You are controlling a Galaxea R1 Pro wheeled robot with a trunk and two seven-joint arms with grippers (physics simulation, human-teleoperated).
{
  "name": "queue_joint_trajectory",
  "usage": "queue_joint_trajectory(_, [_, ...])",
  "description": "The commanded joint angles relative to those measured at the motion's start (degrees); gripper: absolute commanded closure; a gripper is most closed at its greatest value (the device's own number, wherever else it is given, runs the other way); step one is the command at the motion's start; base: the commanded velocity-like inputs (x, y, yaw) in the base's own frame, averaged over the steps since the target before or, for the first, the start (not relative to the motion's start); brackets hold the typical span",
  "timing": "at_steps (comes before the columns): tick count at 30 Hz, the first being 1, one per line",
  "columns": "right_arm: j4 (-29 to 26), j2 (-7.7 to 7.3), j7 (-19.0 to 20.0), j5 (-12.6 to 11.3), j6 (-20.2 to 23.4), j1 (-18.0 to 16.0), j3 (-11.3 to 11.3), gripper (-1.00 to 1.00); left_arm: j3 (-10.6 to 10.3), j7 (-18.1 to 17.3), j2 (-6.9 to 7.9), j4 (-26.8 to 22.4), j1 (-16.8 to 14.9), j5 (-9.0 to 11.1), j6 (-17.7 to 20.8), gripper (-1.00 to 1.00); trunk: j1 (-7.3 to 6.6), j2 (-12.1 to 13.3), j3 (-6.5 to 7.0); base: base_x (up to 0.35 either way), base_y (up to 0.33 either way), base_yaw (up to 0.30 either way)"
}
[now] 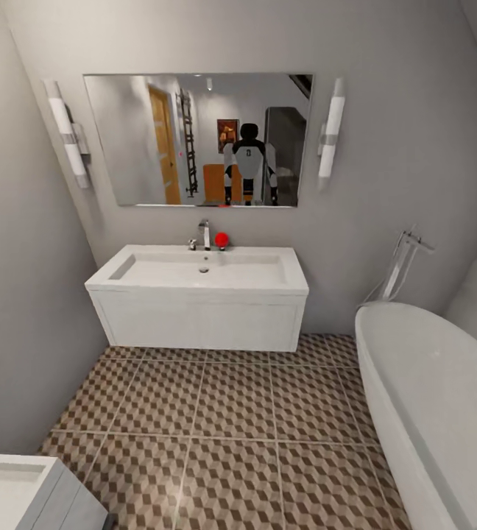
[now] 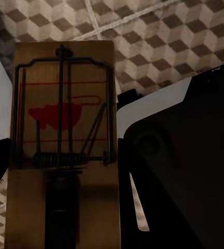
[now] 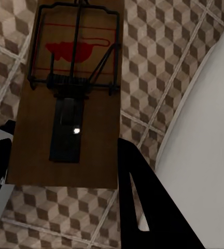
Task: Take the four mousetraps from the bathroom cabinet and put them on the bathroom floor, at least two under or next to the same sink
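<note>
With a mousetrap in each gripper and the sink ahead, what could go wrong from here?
1. Both mousetraps hang high above the tiled floor; released from here they might bounce or flip.
2. The bathtub crowds the right side, so the right arm may brush it.
3. Traps set in the open floor might not count as next to the sink.

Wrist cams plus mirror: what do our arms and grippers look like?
Left gripper and right gripper: matte black, flat fingers, each with a narrow pale slot showing. In the mirror, the arms read light grey up top, black lower down; markings too small to tell.
</note>
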Motion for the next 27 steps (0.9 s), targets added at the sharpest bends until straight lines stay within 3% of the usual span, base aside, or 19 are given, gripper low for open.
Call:
queue_joint_trajectory(1, [-0.06, -0.02, -0.06, -0.47, -0.09, -0.02, 0.48, 1.0, -0.47, -0.03, -0.01, 0.01, -0.05, 0.37, 0.17, 1.0, 0.05, -0.07, -0.08, 0.334, 0.0, 0.024])
queue_joint_trajectory(27, [0.0, -0.06, -0.09, -0.2, -0.03, -0.02, 0.56, 1.0, -0.5, -0.03, -0.01, 0.01, -0.05, 0.37, 0.17, 1.0, 0.05, -0.07, -0.08, 0.334, 0.0, 0.002])
